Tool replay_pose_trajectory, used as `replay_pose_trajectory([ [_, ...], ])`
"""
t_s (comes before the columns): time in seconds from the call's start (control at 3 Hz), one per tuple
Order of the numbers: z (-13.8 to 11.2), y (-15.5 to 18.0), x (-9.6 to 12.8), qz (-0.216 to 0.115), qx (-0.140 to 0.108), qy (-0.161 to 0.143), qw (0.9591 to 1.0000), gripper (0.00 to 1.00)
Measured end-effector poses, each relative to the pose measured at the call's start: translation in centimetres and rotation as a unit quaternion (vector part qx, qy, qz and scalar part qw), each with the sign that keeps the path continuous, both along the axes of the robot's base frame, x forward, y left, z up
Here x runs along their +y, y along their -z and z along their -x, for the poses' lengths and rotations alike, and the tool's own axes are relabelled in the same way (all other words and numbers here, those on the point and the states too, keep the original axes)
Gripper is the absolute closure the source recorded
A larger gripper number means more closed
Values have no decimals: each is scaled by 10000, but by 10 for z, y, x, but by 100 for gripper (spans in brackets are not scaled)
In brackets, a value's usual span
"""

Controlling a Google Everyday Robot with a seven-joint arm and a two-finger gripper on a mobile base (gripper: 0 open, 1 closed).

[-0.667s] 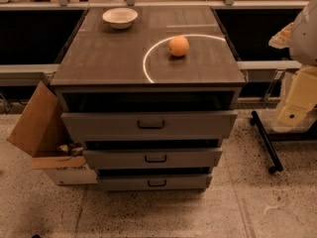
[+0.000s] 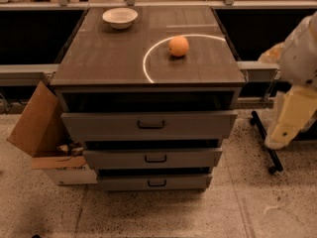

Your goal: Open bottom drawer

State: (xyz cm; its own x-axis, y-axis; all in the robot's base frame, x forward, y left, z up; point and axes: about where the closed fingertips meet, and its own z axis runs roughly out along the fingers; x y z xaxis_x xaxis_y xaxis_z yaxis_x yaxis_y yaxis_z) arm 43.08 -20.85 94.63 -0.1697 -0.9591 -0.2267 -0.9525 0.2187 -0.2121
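Cabinet (image 2: 148, 98) sits centre of view and I'm using it as the reference. It has 3 grey drawer fronts stacked on its face.

Bottom drawer (image 2: 124, 183) is the lowest and slimmest front, right above the floor (image 2: 148, 217). Its small dark loop handle (image 2: 157, 183) is at the front's centre, with nothing on it. There's a dark gap between this front and the mid drawer (image 2: 114, 158) above. The top drawer (image 2: 99, 125) is the tallest and widest, with another dark slot between it and the worktop (image 2: 99, 58).

On the worktop:
- A white bowl (image 2: 120, 18) sits at the cabinet's back-left, upright.
- An orange (image 2: 179, 46) sits right of centre, inside a thin bright arc (image 2: 146, 58) that curves across the surface.
- Bowl and orange are well apart.

Tool (image 2: 291, 118) is the cream piece hanging off the pale arm (image 2: 299, 53), off the cabinet's right side at about top-drawer height. It's clear of the cabinet and well apart from the bottom drawer's handle. I can't tell if it's set wide or narrow, and I see nothing held in it.

An open cardboard box (image 2: 37, 120) leans against the cabinet's left side, its flap tilted outward. A dark wheeled leg (image 2: 262, 140) lies on the floor right of the cabinet, below the tool.
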Motion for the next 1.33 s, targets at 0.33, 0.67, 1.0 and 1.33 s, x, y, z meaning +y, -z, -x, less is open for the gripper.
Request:
replay_pose_trajectory([
  [0.33, 20, 64, 27, -372, 152, -586, 9975, 0],
  [0.67, 38, 133, 61, -653, 355, -886, 9933, 0],
  [1.0, 56, 161, 62, -584, 599, -897, 9924, 0],
  [1.33, 56, 160, 61, -580, 600, -893, 9925, 0],
])
